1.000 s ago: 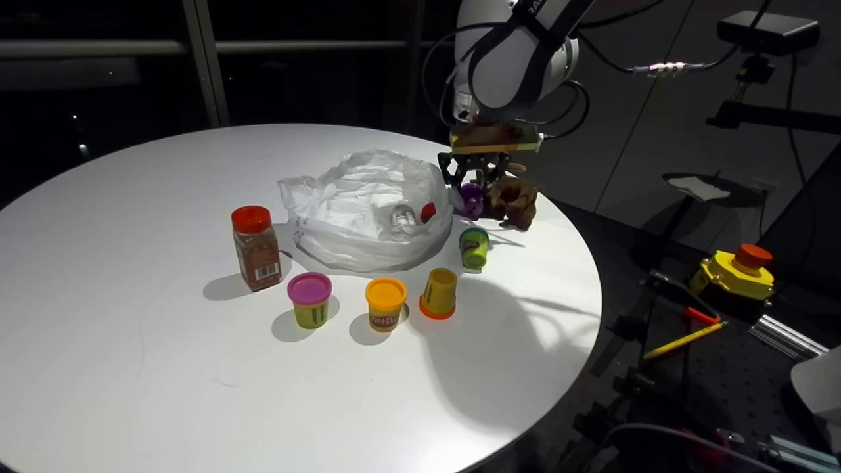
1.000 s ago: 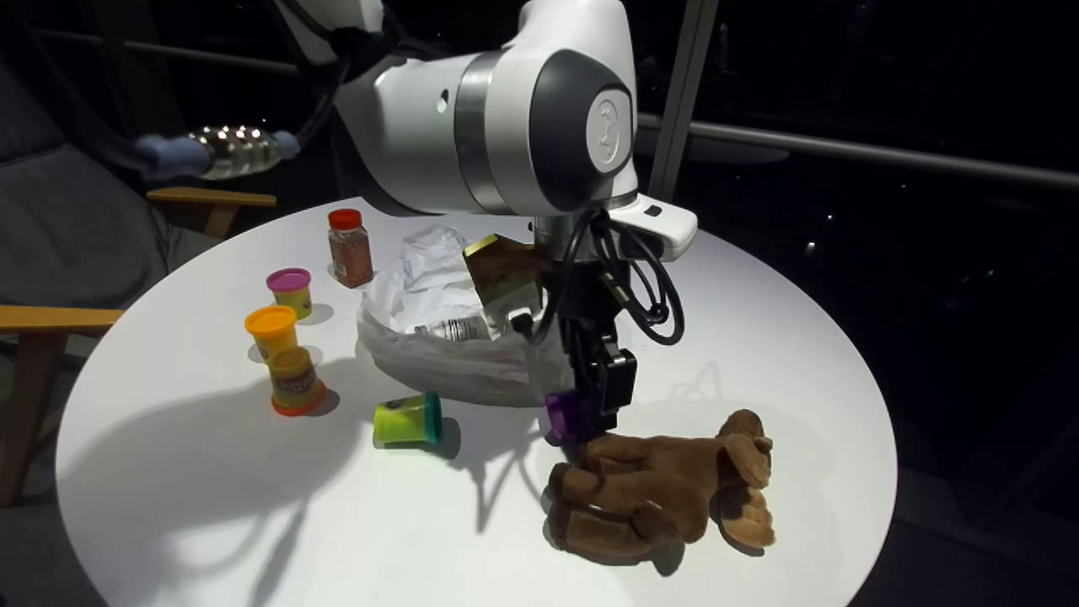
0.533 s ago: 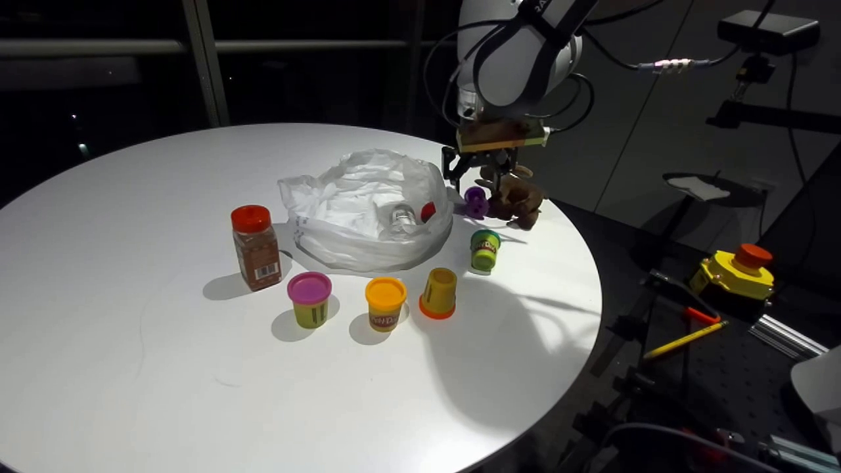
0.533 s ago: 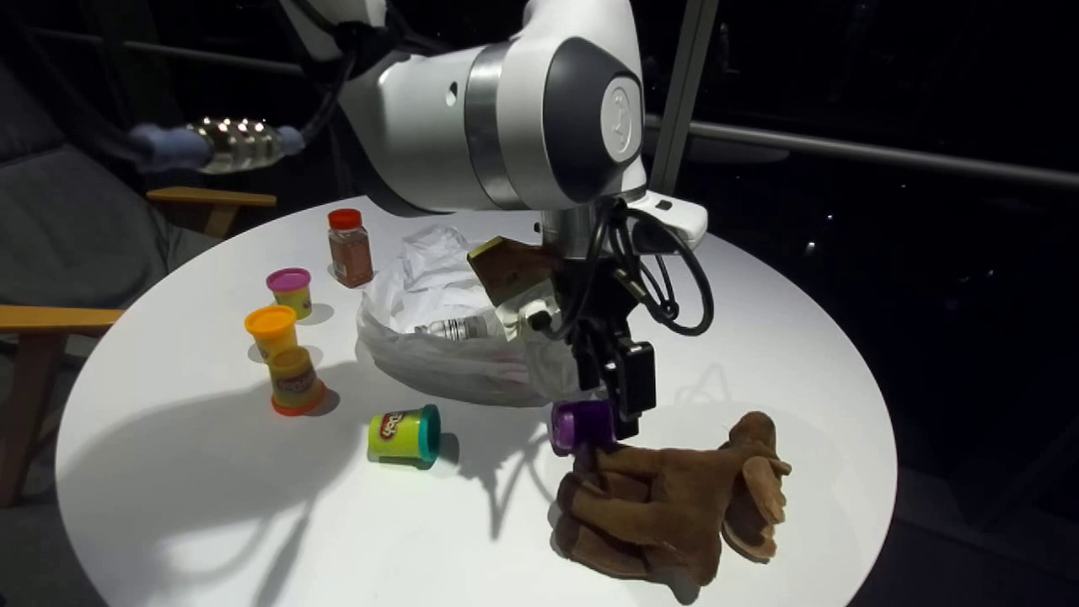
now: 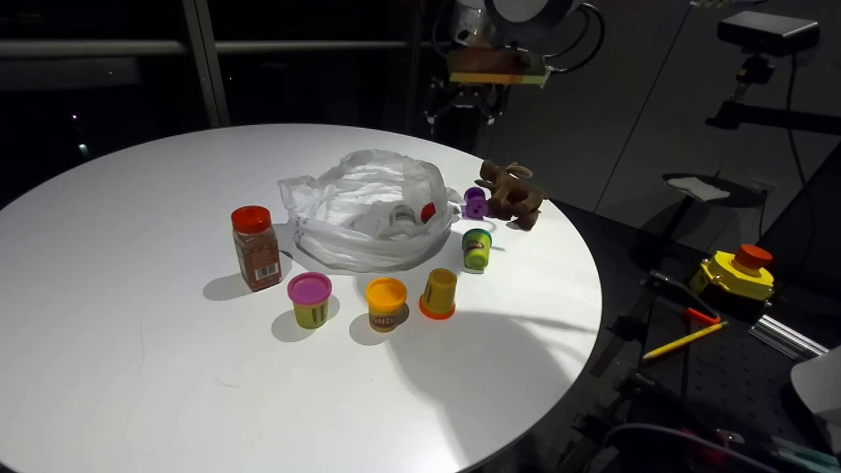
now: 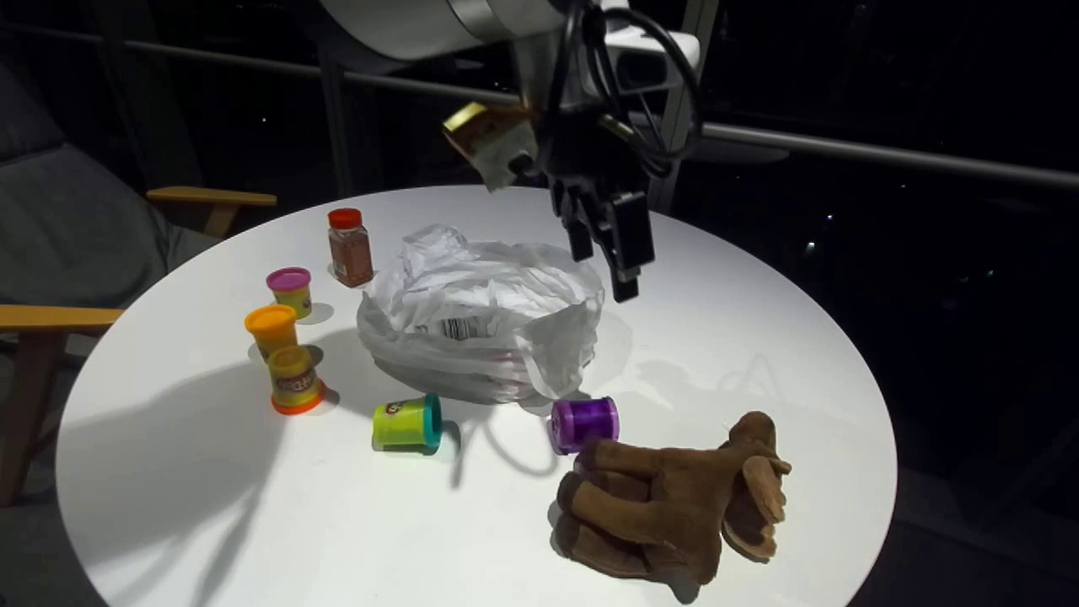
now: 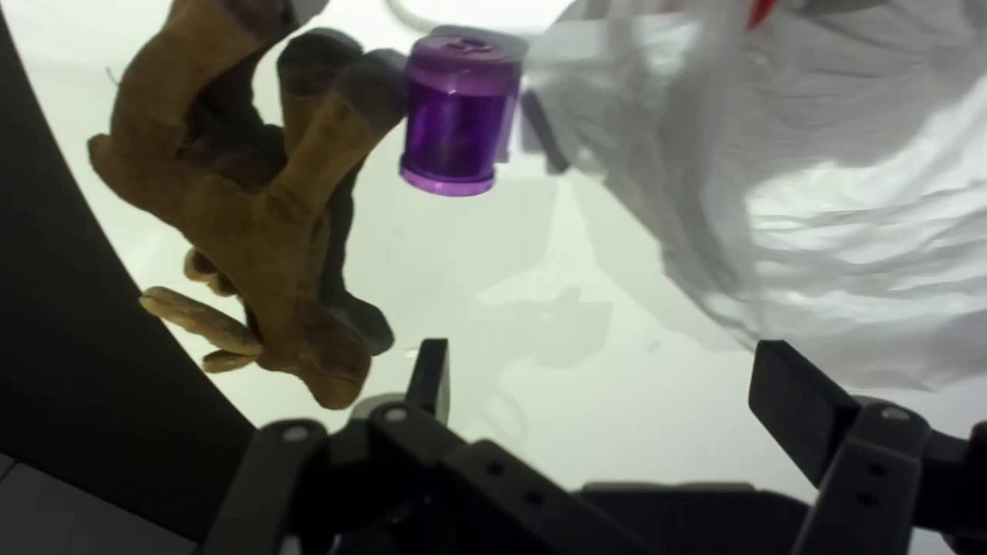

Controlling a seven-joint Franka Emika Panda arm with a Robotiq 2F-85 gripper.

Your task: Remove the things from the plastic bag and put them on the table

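In an exterior view the gripper hangs up over the table, clear of everything, and there's a red bit inside the plastic bag, so I'd say the job isn't done. The red-lidded jar, pink-lidded tub, orange tub and upside-down tub stand near the bag; if the gripper snags that film and drags it, those could easily topple. Also in an exterior view, something with a barcode sits in the bag partly behind film, so imo the pinch could grab plastic instead. The green tub lies on its side, so a bump might roll it. Wrist view: fingers spread wide, nothing between them. The purple tub is on its side too, right by a loose flap of the bag, and I can't tell if it's touching the brown plush. That plush lies near the table edge, so a careless shove might send it over.
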